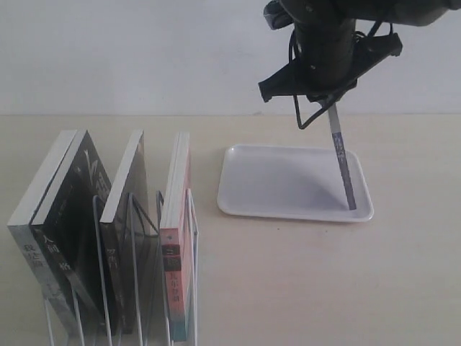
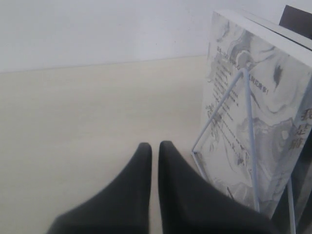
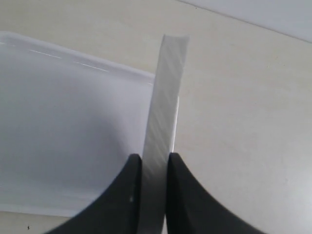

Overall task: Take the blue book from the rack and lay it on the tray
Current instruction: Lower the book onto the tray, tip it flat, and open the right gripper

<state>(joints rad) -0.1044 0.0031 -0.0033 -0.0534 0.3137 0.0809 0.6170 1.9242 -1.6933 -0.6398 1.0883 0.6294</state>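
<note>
My right gripper (image 1: 328,102) is shut on the blue book (image 1: 343,162) and holds it edge-on over the white tray (image 1: 281,180). The book hangs nearly upright, slightly tilted, with its lower end down at the tray's right side near the rim. In the right wrist view the book's pale page edge (image 3: 163,107) stands between the black fingers of the right gripper (image 3: 155,157), with the tray (image 3: 58,122) beside it. The left gripper (image 2: 155,145) is shut on nothing, low over the table beside the wire rack (image 2: 249,146). The rack (image 1: 137,238) stands at the left front.
The rack holds a pink-spined book (image 1: 175,245), two black-covered books (image 1: 79,209) (image 1: 126,209) and a marbled grey one (image 2: 258,97) at its outer end. Bare beige tabletop (image 1: 302,281) lies in front of the tray. A pale wall runs behind.
</note>
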